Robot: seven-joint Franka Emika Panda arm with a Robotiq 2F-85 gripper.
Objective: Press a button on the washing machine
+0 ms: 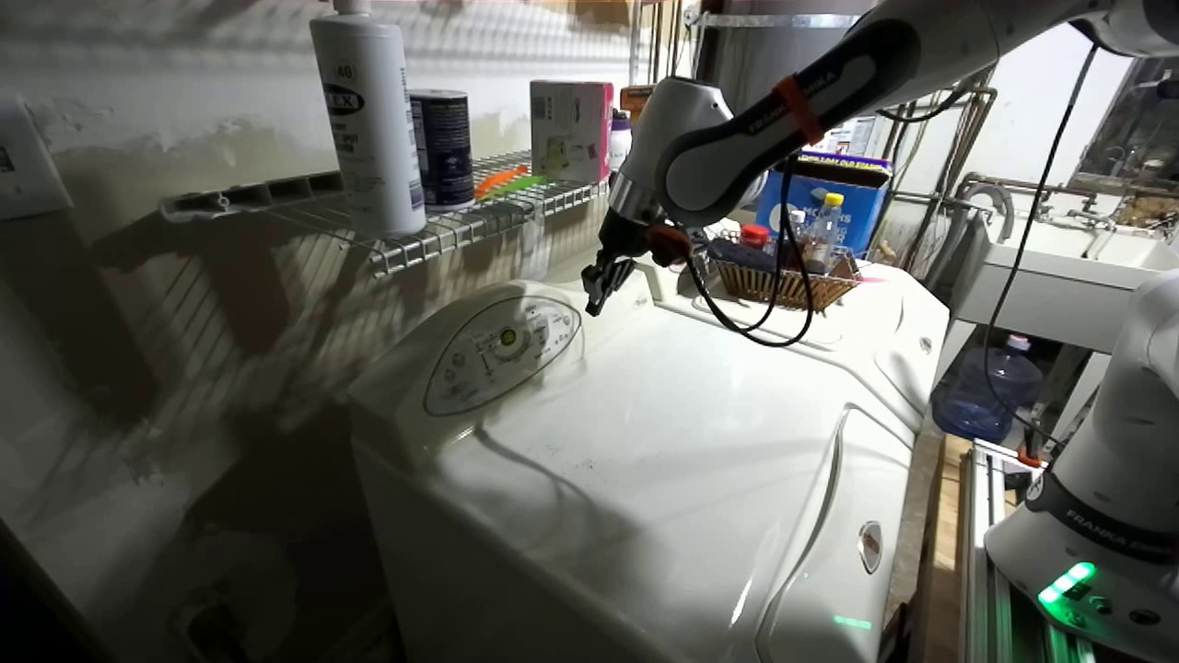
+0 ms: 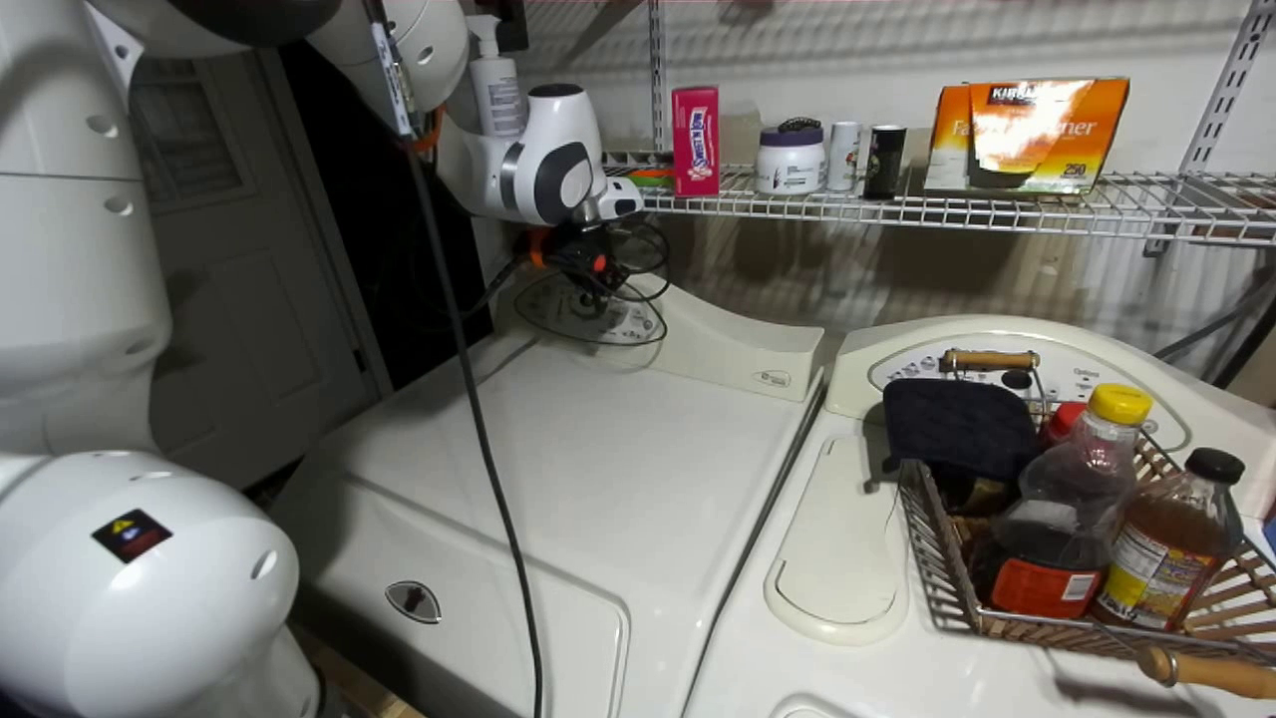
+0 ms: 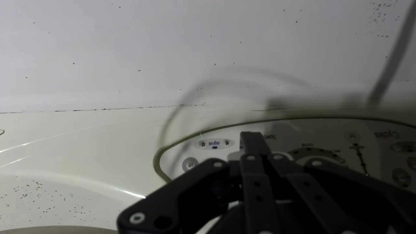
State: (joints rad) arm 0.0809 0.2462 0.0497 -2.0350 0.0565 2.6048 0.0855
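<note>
The glossy white washing machine shows in both exterior views and fills the wrist view. Its oval control panel has a round dial. In the wrist view the panel appears upside down, with an "off" button and a "signal" button area left of the fingertips. My gripper is shut with nothing between its fingertips. It hangs over the panel's end nearer the neighbouring machine and hides part of the dial. The tips do not touch the panel.
A wire shelf with a white bottle and boxes runs along the wall above the panel. A basket with bottles stands on the neighbouring machine. Loose black cables hang from the wrist.
</note>
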